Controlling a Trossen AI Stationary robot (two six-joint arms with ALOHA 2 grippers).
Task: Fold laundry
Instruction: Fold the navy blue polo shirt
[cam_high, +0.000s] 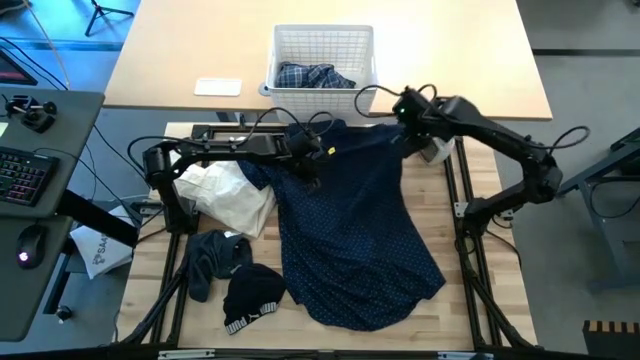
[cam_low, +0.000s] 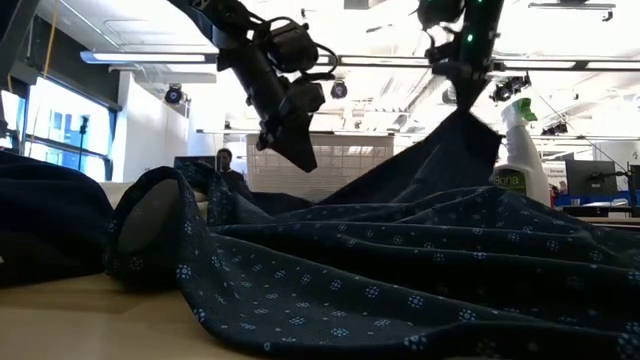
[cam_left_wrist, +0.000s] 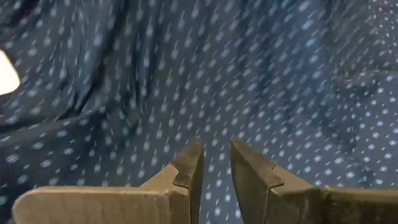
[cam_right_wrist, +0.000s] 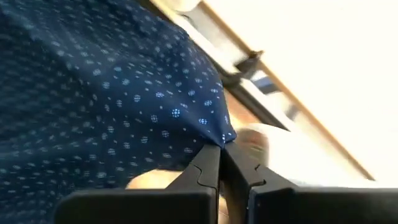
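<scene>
The navy shirt (cam_high: 350, 230) takes up most of the table (cam_high: 500, 290), spread from the far edge down toward the near side, its tiny white dots plain to see. It lies rumpled rather than flat, and one far corner is lifted off the wood because the right gripper (cam_right_wrist: 222, 151) has it pinched: the jaws are closed tight on the very tip of the cloth, so the fabric hangs away from them in a taut slope. I take that as a hold meant to stretch the shirt out before any fold goes in.

The left gripper (cam_left_wrist: 216, 163) hovers just above the same shirt at its far left part, fingers (cam_left_wrist: 186, 168) only slightly parted with nothing between them. The dotted cloth lies directly ahead of the jaws, so it looks ready to drop and take a second corner, though it has no grip yet.

Off to the left arm's side sits a cream cloth (cam_high: 230, 195), bunched, and nearer the front edge a dark grey piece (cam_high: 210, 258) and a black one (cam_high: 253, 292), all clear of both jaws and waiting. Beyond the table's far edge the white basket (cam_high: 290, 45) holds the plaid shirt (cam_high: 315, 76), well away from either gripper.
</scene>
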